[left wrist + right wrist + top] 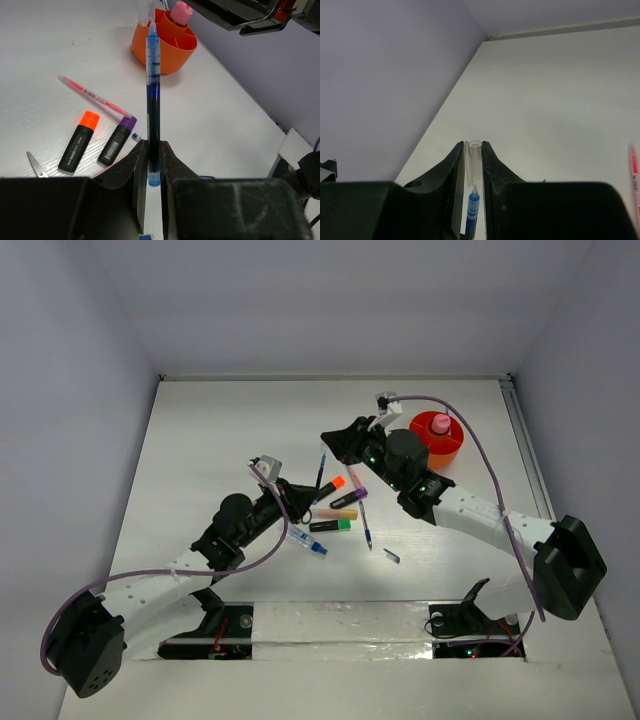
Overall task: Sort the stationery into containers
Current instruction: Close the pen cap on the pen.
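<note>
My left gripper (pixel 153 150) is shut on a thin blue pen (pixel 153 100) and holds it above the table, tip pointing away. My right gripper (pixel 472 147) is shut on a clear pen cap (pixel 474 160). The pen's tip (pixel 473 192) sits just below the cap's mouth. In the top view the two grippers meet near the table's middle, left (pixel 300 495) and right (pixel 335 440). The orange cup (pixel 437 435) with a pink knob (pixel 181 12) stands at the back right. Orange (pixel 78 142) and purple (pixel 117 140) highlighters lie on the table below the pen.
A yellow-pink highlighter (pixel 338 514), a green highlighter (pixel 330 526), another blue pen (pixel 365 525), a white-blue tube (pixel 306 541) and a small piece (pixel 391 556) lie mid-table. A thin pink pen (pixel 95 95) lies behind the purple highlighter, and a scissors blade (pixel 36 165) lies to the left.
</note>
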You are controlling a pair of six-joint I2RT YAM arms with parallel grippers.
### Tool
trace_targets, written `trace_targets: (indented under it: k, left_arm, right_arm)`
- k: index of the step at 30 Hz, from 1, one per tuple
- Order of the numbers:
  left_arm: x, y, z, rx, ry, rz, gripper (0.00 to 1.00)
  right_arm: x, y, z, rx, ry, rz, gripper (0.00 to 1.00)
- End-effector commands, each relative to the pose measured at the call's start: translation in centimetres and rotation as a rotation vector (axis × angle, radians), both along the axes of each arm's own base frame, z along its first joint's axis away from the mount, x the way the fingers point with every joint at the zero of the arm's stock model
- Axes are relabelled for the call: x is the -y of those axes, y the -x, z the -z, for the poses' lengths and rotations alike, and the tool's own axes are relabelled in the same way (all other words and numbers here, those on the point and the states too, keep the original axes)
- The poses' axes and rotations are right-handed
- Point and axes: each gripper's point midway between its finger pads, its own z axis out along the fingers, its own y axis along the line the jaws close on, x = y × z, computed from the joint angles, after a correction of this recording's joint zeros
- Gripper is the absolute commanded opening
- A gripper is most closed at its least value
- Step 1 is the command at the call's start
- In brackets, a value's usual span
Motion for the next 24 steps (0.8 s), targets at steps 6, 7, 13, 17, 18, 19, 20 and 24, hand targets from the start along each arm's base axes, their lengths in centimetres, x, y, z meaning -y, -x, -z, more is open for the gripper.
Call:
trace_targets:
  k: [6, 7, 13, 17, 18, 19, 20, 24]
  left_arm:
    - [-0.1, 0.03, -1.67, 0.05, 0.052, -0.001, 0.0]
    - [-0.11, -0.01, -1.62, 0.049, 0.051, -0.002, 0.0]
    - [-0.48, -0.16, -1.69, 0.049, 0.055, -0.025, 0.0]
    - [-0.69, -0.23, -1.68, 0.046, 0.058, -0.037, 0.0]
    - [-0.74, -0.25, -1.69, 0.045, 0.059, -0.041, 0.0]
    - [-0.96, -0.43, -1.67, 0.047, 0.057, -0.048, 0.0]
    - [-0.99, -0.44, -1.68, 0.045, 0.059, -0.05, 0.0]
    - [-0.86, -0.39, -1.68, 0.046, 0.058, -0.042, 0.0]
  right_arm:
    - [-0.55, 0.17, -1.36, 0.043, -0.03, -0.005, 0.0]
    - [-0.55, 0.17, -1.36, 0.043, -0.03, -0.005, 0.0]
    - [-0.63, 0.66, -1.66, 0.049, -0.042, -0.012, 0.0]
    - [-0.64, 0.71, -1.27, 0.04, -0.046, -0.013, 0.0]
    - [-0.92, 1.0, -1.23, 0.039, -0.047, -0.02, 0.0]
    - [-0.83, 1.01, -1.29, 0.04, -0.048, -0.018, 0.0]
    - [-0.8, 1.0, -1.43, 0.043, -0.049, -0.016, 0.0]
    - [-0.47, 0.95, -2.01, 0.056, -0.052, -0.002, 0.0]
